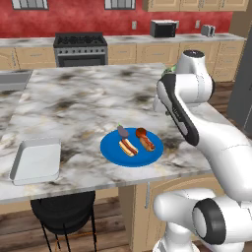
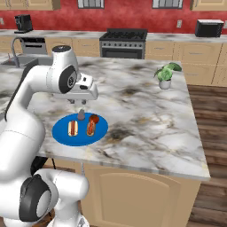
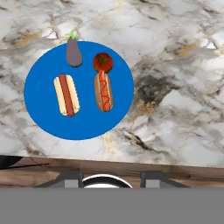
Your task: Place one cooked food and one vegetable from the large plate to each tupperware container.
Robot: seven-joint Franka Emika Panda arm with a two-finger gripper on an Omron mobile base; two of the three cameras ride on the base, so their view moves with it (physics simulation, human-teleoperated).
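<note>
Item: large plate (image 1: 110,153), bright blue, round, flat on marble desk (image 1: 74,103) nr its front edge. Contents, 4 pcs: hot dog w/ plain sausage in bun (image 3: 66,94) on plate's left half in hand view; 2nd hot dog w/ red sauce (image 3: 104,91) just beside it, parallel, not touching; tomato (image 3: 103,62) at far end of the sauced hot dog, touching or nearly so; small purple eggplant w/ green stem (image 3: 73,52) nr plate's far rim, beside tomato, apart from it. Item: tupperware container, light grey (image 1: 35,160), shallow rect. tray, rounded corners, raised rim, on desk at front edge, well apart from plate to its left in left base view. Item: pincer (image 2: 81,105), above desk over plate's near side, pointing down; fingers wide open, nothing betw. them, not touching plate or food. Other: potted green plant (image 2: 166,75) on desk's far right corner in right base view; black stool (image 1: 63,211) under desk's front edge below the tray; stove (image 1: 80,48) and microwave (image 1: 163,28) on back wall counter.
</note>
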